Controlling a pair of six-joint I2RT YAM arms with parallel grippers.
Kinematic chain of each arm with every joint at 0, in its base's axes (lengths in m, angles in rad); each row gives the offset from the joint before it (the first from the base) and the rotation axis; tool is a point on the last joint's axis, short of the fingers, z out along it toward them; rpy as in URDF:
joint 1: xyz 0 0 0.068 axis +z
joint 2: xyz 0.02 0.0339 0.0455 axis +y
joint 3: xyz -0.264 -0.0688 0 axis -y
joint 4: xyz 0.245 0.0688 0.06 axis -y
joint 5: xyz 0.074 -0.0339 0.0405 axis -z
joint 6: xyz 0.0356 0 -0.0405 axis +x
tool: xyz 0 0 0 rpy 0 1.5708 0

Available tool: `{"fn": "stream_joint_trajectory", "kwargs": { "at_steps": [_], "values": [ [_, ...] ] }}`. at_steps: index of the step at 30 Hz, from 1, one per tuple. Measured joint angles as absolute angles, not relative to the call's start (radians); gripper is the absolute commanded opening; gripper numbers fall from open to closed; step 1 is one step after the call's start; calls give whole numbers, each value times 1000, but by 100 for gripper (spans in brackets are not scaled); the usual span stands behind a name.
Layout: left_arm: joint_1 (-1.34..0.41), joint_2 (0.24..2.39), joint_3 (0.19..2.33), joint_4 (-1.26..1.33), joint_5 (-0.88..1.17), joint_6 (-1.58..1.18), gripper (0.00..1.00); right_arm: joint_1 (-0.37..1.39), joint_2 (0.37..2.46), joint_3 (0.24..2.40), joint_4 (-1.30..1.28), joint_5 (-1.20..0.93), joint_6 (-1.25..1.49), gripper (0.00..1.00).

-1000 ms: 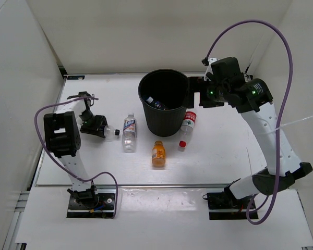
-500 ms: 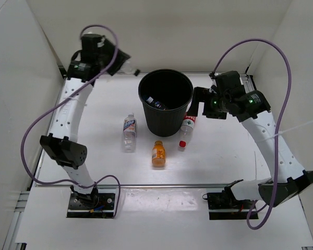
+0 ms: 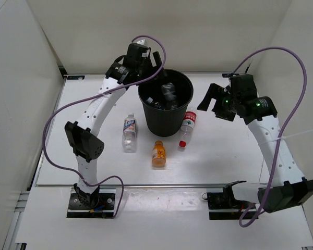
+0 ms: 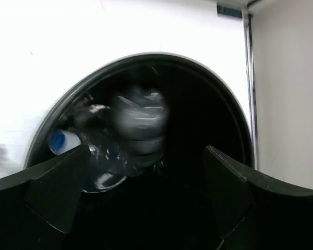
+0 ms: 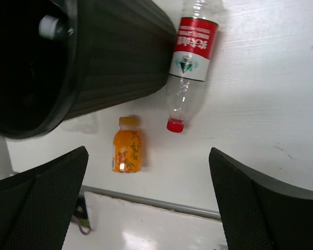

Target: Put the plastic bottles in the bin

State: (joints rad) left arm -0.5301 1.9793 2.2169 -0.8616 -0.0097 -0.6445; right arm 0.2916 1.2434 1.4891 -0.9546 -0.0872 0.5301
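Note:
My left gripper (image 3: 157, 70) hangs open over the black bin (image 3: 164, 122), nothing between its fingers. In the left wrist view a blurred clear bottle with a dark label (image 4: 138, 122) is inside the bin's rim (image 4: 161, 56), apart from the fingers (image 4: 57, 192); from above that bottle (image 3: 168, 91) lies within the bin. A white-blue labelled bottle (image 3: 129, 132), an orange bottle (image 3: 158, 153) and a red-capped bottle (image 3: 187, 127) lie on the table. My right gripper (image 3: 211, 101) is open, right of the bin and the red-capped bottle (image 5: 190, 67).
Another bottle with a blue cap (image 4: 57, 141) lies in the bin. White walls enclose the table on three sides. The red-capped bottle leans against the bin's wall (image 5: 120, 57). A raised lip (image 5: 161, 204) runs along the table's near edge.
My left arm swung from the table's left side to above the bin and its gripper opened, letting go of the dark-labelled bottle into the bin. The right arm drew back to the right.

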Motion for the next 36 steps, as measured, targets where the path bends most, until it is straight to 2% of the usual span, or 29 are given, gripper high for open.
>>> {"fn": "stream_joint_trajectory", "kwargs": {
  "at_steps": [4,10,14,21,23,24,25,27,32,36],
  "values": [
    [-514,1855,2186,-865,-75,-626,100,186,1257,1321,-862,-135,595,100],
    [-436,1462,1853,-811,-120,-620,100,114,1478,1140,-719,-290,648,100],
    [-361,1319,1651,-816,-115,-618,100,139,1668,1183,-646,-348,656,100],
    [-308,1354,1404,-914,-118,-627,100,179,1960,1388,-589,-370,662,100],
    [-293,1354,1360,-935,-124,-628,100,182,2009,1417,-587,-371,665,92],
    [-285,1351,1343,-946,-126,-628,100,184,2035,1428,-587,-370,668,84],
    [-278,1349,1328,-948,-128,-628,100,184,2051,1436,-593,-381,672,70],
    [-260,1344,1297,-946,-133,-630,100,183,2059,1439,-593,-384,673,57],
    [-243,1340,1205,-908,-140,-648,100,174,1997,1357,-575,-367,672,40],
    [-236,1347,1151,-862,-104,-655,100,127,1800,1245,-672,-282,680,38]
  ]
}}
